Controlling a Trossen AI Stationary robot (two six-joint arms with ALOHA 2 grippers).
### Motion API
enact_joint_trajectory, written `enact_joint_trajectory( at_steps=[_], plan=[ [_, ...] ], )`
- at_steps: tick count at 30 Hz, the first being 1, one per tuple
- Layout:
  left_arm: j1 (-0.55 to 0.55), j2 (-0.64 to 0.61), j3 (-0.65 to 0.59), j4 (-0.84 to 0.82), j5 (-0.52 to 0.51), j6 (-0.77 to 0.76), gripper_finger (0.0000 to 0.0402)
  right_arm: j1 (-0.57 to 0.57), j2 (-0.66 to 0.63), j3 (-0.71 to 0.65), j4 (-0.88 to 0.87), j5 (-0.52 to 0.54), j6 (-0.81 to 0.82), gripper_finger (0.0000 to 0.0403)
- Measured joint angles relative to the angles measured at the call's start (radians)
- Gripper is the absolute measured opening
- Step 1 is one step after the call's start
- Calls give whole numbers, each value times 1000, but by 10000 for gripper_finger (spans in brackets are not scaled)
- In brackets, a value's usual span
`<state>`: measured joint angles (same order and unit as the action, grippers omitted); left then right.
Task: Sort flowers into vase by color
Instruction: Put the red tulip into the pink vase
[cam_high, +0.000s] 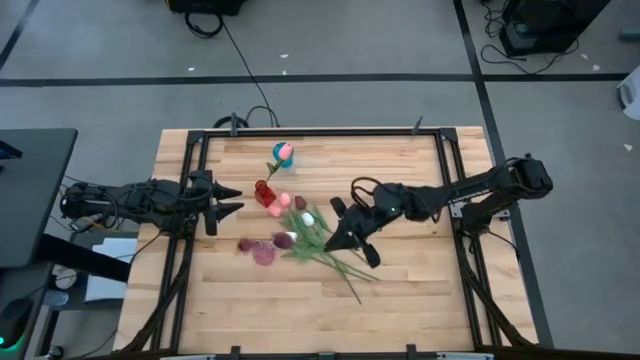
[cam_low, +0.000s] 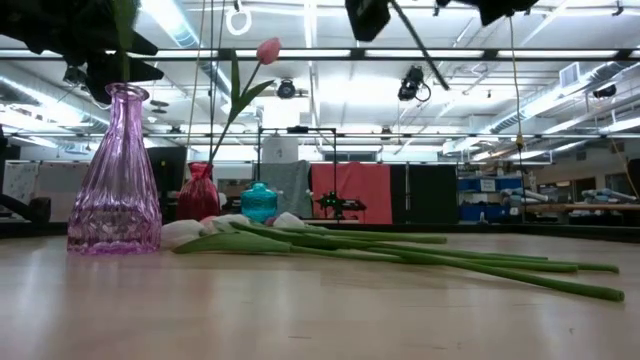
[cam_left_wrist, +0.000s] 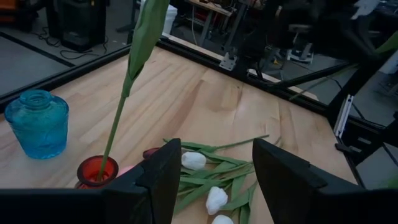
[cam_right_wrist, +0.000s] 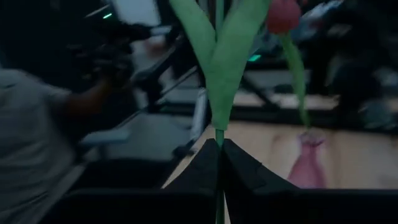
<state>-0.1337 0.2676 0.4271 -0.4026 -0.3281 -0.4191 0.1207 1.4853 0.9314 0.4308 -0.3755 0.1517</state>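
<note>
Several tulips (cam_high: 312, 238) lie in a pile mid-table, white heads toward the left, and their stems (cam_low: 420, 255) rest flat on the wood. A red vase (cam_left_wrist: 97, 171) holds one pink tulip (cam_low: 268, 48). The blue vase (cam_left_wrist: 36, 123) and the purple vase (cam_low: 115, 170) stand upright. My right gripper (cam_high: 345, 238) hovers over the pile, shut on one tulip's stem, and that flower's head is out of view. My left gripper (cam_left_wrist: 214, 168) is open near the red vase, left of the pile (cam_high: 232, 200). My right gripper pinches a single green stem between its two shut fingers (cam_right_wrist: 239, 171), just below where the leaves fork (cam_right_wrist: 219, 134). The fingers lie across the stem. The tulip is lifted clear of the table, and its stem (cam_low: 405, 25) slants high above the pile.
A dark metal frame (cam_high: 320, 131) runs round the table's edges. The near half of the wooden top (cam_high: 300, 315) is bare. In the right wrist view a person (cam_right_wrist: 37, 124) shows beyond the table. A monitor (cam_high: 30, 190) sits off the left edge.
</note>
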Motion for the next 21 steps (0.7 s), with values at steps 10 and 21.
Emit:
enact_joint_trajectory(
  at_steps=[10, 21],
  plan=[
    [1, 0, 0, 19, -6, 25, 203, 66, 105, 1, 445, 221, -228, 19],
    [1, 0, 0, 25, -62, 52, 204, -61, 518, 106, 1042, 172, -44, 19]
  ],
)
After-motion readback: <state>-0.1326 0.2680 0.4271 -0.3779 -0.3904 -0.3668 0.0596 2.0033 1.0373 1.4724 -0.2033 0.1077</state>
